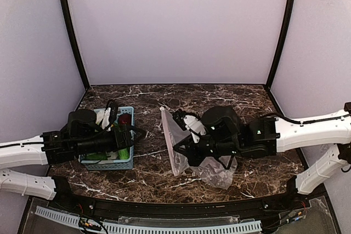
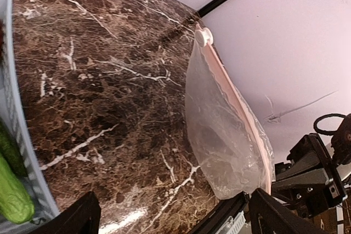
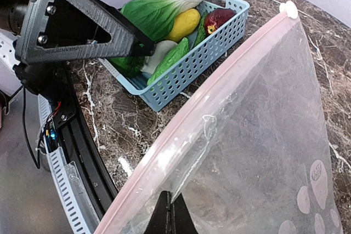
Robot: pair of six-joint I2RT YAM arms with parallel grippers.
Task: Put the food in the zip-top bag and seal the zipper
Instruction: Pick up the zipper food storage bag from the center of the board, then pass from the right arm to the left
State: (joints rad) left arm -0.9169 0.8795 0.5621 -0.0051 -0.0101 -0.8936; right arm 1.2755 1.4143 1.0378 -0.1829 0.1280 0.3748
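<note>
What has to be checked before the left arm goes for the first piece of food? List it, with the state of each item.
1. Left gripper free: ok, fingers apart, nothing between them.
2. Right gripper hold: ok, shut on the edge of the zip-top bag, which stands on the table.
3. Bag mouth open: cannot tell; the zipper looks like one closed band.
4. Food reachable: ok, piled in the light blue basket by the left gripper.
5. Bag has room: ok, no food inside it.
</note>
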